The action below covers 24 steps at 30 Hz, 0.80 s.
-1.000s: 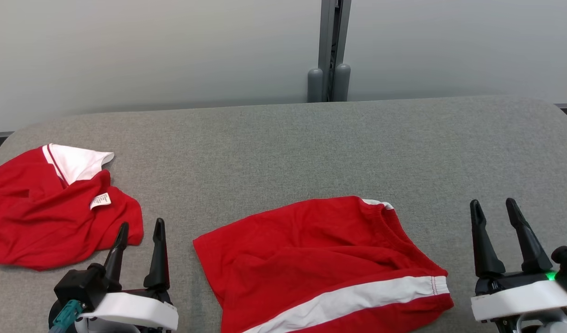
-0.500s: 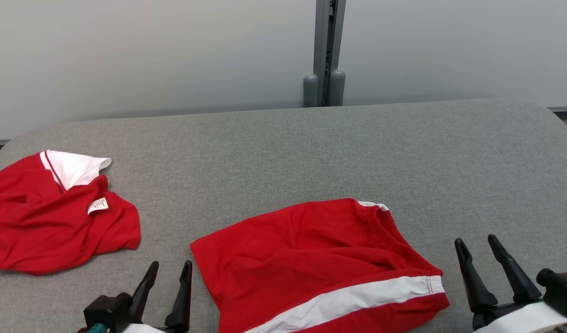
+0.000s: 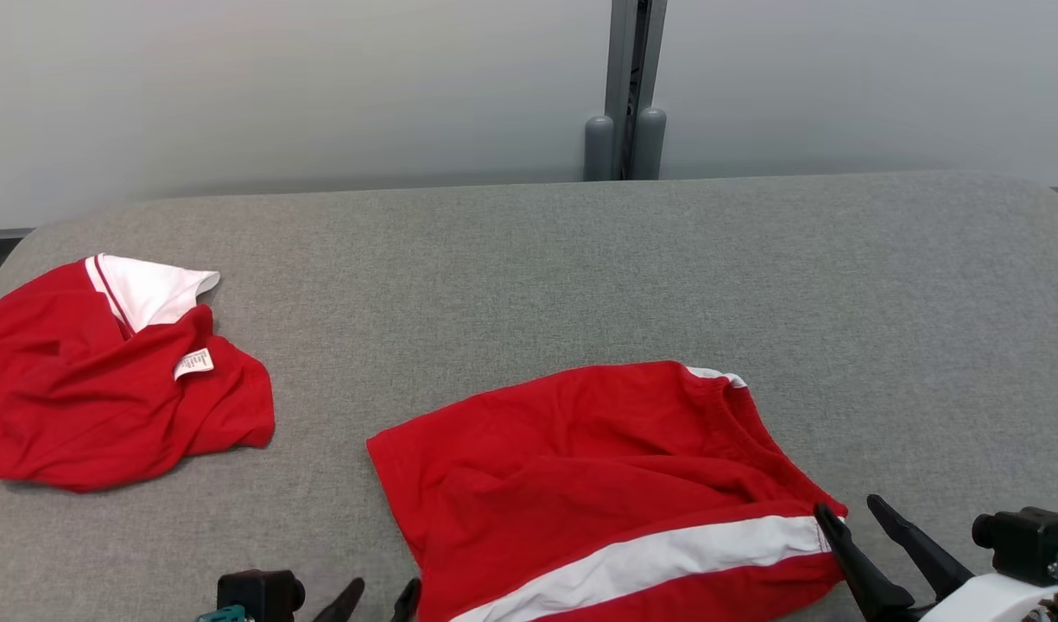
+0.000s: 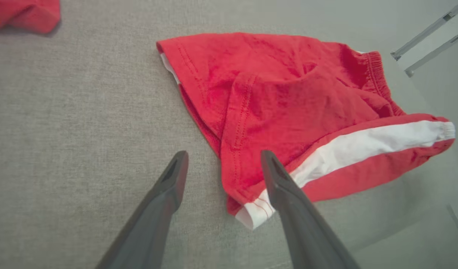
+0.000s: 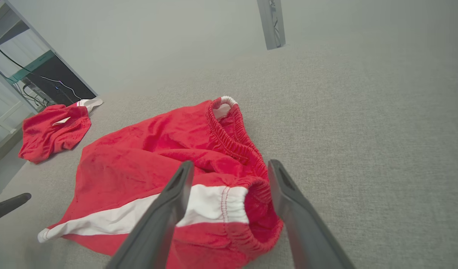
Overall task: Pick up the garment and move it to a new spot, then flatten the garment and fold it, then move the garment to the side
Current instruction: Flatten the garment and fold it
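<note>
Red shorts (image 3: 598, 466) with a white side stripe lie crumpled on the grey padded surface (image 3: 580, 276), near its front edge. My left gripper (image 3: 383, 592) is open at the shorts' left hem. In the left wrist view the left gripper (image 4: 224, 154) has one finger over the fabric corner of the shorts (image 4: 288, 104) and the other over bare padding. My right gripper (image 3: 848, 508) is open at the waistband end. In the right wrist view the right gripper (image 5: 231, 163) straddles the elastic waistband of the shorts (image 5: 150, 157) where the stripe ends.
A second red garment (image 3: 105, 406) with a white collar and a label lies bunched at the far left, also seen as the red garment (image 5: 53, 130) from the right wrist. A grey post (image 3: 632, 86) stands against the wall behind. The surface's front edge runs just below the shorts.
Both grippers have dropped lower in the head view and closed in on the shorts' two ends. The head camera has shifted slightly. The garments lie as before.
</note>
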Motion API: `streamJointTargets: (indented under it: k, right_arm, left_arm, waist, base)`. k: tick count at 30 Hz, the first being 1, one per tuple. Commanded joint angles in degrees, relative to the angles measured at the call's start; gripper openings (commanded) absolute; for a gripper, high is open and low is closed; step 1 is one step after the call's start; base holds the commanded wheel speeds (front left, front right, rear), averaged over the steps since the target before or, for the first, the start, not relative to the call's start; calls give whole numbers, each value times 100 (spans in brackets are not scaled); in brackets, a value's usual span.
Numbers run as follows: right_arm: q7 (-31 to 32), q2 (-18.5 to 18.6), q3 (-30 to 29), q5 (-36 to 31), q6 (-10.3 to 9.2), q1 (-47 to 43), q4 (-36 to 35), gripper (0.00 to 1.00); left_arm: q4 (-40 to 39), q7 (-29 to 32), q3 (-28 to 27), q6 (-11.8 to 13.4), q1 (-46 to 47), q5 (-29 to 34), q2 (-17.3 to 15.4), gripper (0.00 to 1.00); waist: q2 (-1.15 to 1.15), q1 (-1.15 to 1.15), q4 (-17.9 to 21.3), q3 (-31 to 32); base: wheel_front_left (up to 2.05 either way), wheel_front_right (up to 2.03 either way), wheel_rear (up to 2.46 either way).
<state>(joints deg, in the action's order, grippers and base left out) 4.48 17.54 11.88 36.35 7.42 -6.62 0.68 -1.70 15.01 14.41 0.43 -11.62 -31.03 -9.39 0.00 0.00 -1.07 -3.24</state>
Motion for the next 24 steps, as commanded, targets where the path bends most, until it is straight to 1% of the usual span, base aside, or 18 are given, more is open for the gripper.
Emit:
streamJointTargets:
  k: [1,6,9,14,19,24]
  right_arm:
    - [150,60,-11,87,14,-72,-80,100]
    - [654,86,-45,231,14,-127,-260,100]
    - [823,46,-99,257,14,-161,-299,100]
    - [1139,-9,-146,294,14,-115,-354,100]
    - [1320,-59,-154,231,14,25,-356,100]
    - [1379,-129,-82,160,14,143,-275,100]
  left_arm:
    - [-98,216,10,77,-119,-95,-22,100]
    - [-311,752,15,250,-252,-408,40,100]
    - [-356,910,52,287,-304,-470,36,100]
    - [-403,1135,174,296,-268,-604,119,100]
    - [-291,1398,283,349,-287,-554,26,100]
    - [-112,1327,253,372,-128,-498,16,100]
  waist:
    - [0,0,-14,-23]
    - [0,0,-5,-56]
    - [0,0,7,-52]
    - [0,0,45,-68]
    - [0,0,77,-137]
    - [0,0,81,-191]
  base:
    - [0,0,0]
    - [0,0,0]
    - [0,0,0]
    - [0,0,0]
    - [0,0,0]
    - [0,0,0]
